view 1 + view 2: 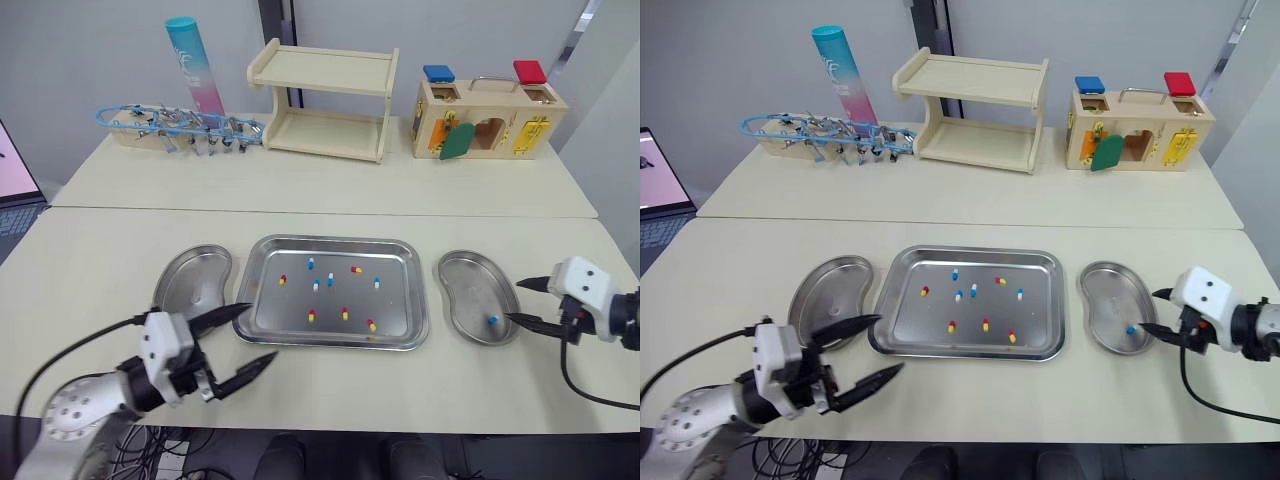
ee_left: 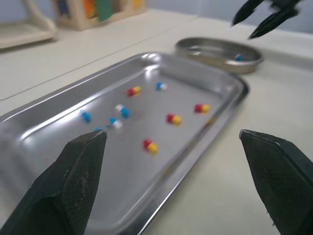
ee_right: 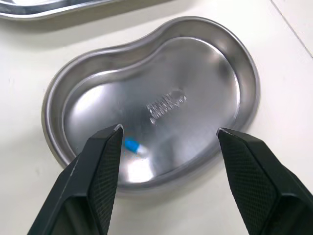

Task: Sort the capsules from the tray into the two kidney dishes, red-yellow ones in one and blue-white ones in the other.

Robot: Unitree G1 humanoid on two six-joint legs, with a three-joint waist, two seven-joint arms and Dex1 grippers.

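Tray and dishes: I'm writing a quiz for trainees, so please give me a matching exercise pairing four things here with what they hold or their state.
Things:
1. tray
2. left dish
3. right dish
4. left claw

States:
A. holds one blue-white capsule
B. open, beside the tray's near left corner
C. no capsule in it
D. holds capsules of both colours

Pairs: 1-D, 2-C, 3-A, 4-B

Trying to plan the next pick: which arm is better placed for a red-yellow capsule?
Left. The left pincer is open at the tray's near-left corner, beside the empty left dish; the right pincer hangs by the right dish, which holds a blue-white capsule.
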